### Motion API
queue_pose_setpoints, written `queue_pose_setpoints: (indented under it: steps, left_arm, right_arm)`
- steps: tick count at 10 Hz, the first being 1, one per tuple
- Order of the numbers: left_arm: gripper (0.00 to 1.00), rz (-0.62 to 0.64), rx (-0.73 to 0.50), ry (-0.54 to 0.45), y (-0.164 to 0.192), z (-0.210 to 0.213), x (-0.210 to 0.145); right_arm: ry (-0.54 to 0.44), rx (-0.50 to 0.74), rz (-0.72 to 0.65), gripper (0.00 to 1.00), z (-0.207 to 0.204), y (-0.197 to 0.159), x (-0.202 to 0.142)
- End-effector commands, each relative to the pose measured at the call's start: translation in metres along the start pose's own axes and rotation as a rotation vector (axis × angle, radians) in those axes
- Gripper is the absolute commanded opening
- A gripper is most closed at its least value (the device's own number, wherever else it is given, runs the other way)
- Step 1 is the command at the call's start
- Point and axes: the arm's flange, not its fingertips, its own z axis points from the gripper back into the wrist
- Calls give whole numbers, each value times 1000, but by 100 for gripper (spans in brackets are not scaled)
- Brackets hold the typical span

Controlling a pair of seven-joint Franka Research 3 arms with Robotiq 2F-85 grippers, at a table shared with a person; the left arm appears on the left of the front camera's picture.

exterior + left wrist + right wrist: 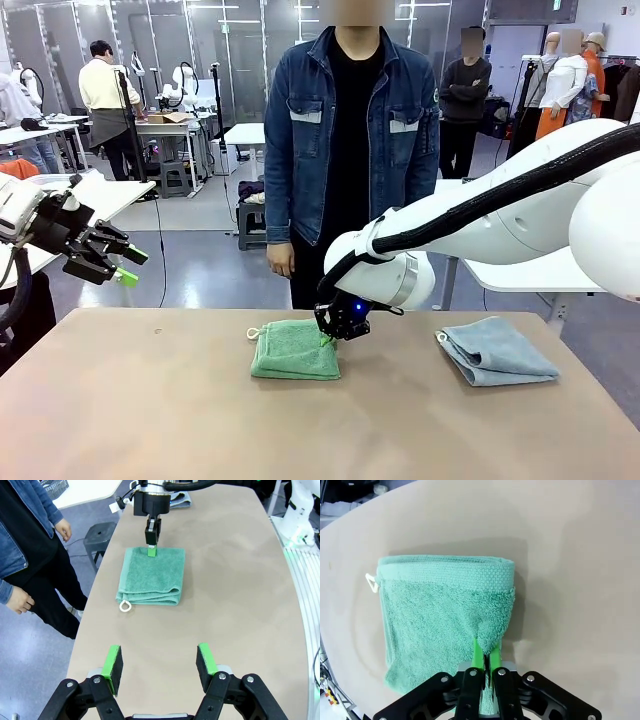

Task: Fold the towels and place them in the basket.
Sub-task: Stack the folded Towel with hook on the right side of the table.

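Note:
A folded green towel (295,352) (152,575) (440,620) lies mid-table with its white corner loop at the far left. My right gripper (330,340) (151,551) (487,655) is shut on this towel's right edge, the cloth pinched up between the green pads. To the right lies the folded light blue towel (497,350) (180,499). Raised in the air above the table's left part, my left gripper (125,265) (159,667) is open and holds nothing. The basket is on a white table beyond the person.
A person (345,150) in a denim jacket stands at the far edge just behind the green towel, hands hanging down. The brown table (150,420) has bare surface at the front and left. A grey stool (102,532) stands beside the table.

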Motion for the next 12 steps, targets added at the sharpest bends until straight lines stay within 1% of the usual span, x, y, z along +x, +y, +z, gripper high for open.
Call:
queue_pose_setpoints:
  steps: [1,2,3,4,5,6,7,9,10,11,12]
  left_arm:
    - [75,3,2,14,1,2,2]
    - [75,3,2,14,1,2,2]
    - [75,3,2,14,1,2,2]
    - [75,3,2,14,1,2,2]
    - [75,3,2,14,1,2,2]
    - [75,3,2,14,1,2,2]
    - [75,3,2,14,1,2,2]
    - [75,3,2,14,1,2,2]
    - [75,3,2,14,1,2,2]
    - [75,3,2,14,1,2,2]
    - [75,3,2,14,1,2,2]
  right_arm:
    - [2,-1,-10,0,0,-1,-1]
    - [2,-1,-10,0,0,-1,-1]
    - [0,0,0,5,0,0,0]
    - [-16,-19,41,5,10,4,-4]
    - [-9,1,86,5,28,3,-6]
    - [-13,-34,163,5,51,-1,-7]
    - [3,-49,224,5,83,-13,-8]
    - [-19,-99,240,5,142,-38,-12]
    - [-49,-114,245,5,169,-49,-13]
    - [-77,-119,246,5,194,-62,-10]
    - [-72,-118,259,5,212,-71,-7]
